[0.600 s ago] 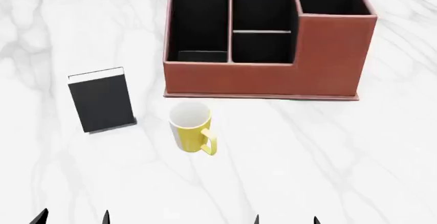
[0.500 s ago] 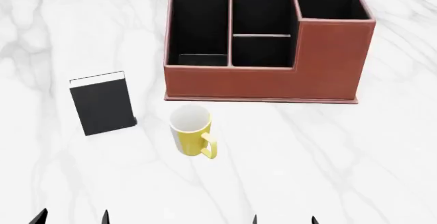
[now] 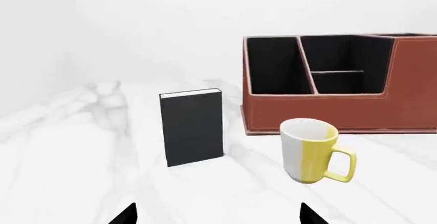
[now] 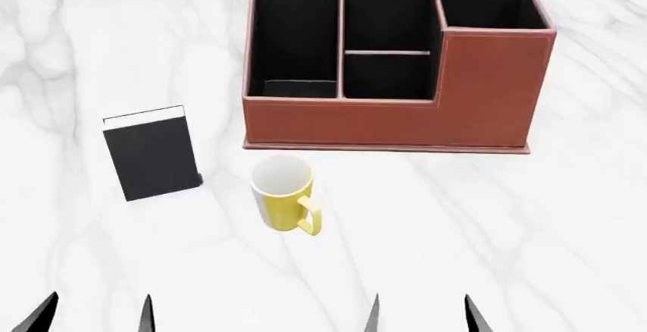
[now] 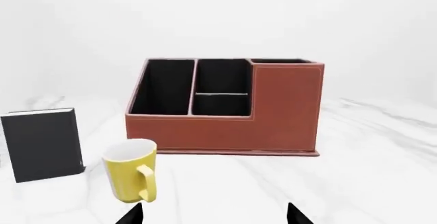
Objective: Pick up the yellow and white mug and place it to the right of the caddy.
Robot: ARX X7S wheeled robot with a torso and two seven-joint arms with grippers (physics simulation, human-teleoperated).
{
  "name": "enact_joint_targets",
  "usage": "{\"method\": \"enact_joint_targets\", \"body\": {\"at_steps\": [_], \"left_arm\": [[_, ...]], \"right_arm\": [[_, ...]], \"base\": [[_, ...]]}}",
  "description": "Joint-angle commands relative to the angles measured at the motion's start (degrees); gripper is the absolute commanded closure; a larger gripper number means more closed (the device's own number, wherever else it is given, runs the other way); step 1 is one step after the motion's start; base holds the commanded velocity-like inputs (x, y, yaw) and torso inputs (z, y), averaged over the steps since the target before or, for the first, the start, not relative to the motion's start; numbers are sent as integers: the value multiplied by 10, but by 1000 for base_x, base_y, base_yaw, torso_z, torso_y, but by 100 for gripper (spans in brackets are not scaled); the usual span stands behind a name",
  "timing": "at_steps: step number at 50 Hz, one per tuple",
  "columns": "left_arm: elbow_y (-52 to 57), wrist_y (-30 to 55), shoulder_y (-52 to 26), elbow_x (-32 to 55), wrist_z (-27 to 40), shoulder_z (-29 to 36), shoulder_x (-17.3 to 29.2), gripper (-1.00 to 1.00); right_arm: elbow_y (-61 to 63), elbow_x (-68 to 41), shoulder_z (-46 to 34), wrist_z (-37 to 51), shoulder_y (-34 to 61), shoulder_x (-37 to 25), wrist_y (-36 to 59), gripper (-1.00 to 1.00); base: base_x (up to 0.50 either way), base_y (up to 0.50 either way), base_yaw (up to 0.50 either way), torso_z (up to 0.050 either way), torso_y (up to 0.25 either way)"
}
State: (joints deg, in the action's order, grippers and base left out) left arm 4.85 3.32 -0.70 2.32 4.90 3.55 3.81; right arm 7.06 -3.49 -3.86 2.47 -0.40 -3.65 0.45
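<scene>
My left gripper (image 4: 96,313) and right gripper (image 4: 420,313) both hang low at the near edge of the white marble table (image 4: 526,226), fingers spread apart and holding nothing. The small yellow mug with a white inside (image 4: 283,193) stands upright just in front of the large reddish-brown stitched caddy (image 4: 404,120), near its left end, handle toward me. A black book with a white edge (image 4: 151,152) stands to the mug's left.
</scene>
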Motion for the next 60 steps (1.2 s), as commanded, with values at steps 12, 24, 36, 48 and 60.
{"method": "enact_joint_targets", "body": {"at_steps": [12, 24, 36, 48, 60], "left_arm": [[158, 82, -80, -1, 26, 6, 34, -100], [382, 230, -93, -28, 47, 23, 52, -100], [551, 311, -73, -198, -48, -26, -37, -100], [552, 215, -10, -199, 53, -114, -38, -100], [552, 151, 42, -262, 268, -198, -38, -100]], "right_arm": [[285, 3, -33, 14, 86, -43, 166, -100], [472, 9, -65, 29, 108, -56, 300, -100], [529, -352, -714, 692, 712, -575, -3, -100], [529, -316, -1280, 875, 1128, -618, -157, -100], [529, -309, -1303, 875, 1154, -622, -164, -100]], "base": [[0, 0, 0, 0, 0], [0, 0, 0, 0, 0], [0, 0, 0, 0, 0], [0, 0, 0, 0, 0], [0, 0, 0, 0, 0]]}}
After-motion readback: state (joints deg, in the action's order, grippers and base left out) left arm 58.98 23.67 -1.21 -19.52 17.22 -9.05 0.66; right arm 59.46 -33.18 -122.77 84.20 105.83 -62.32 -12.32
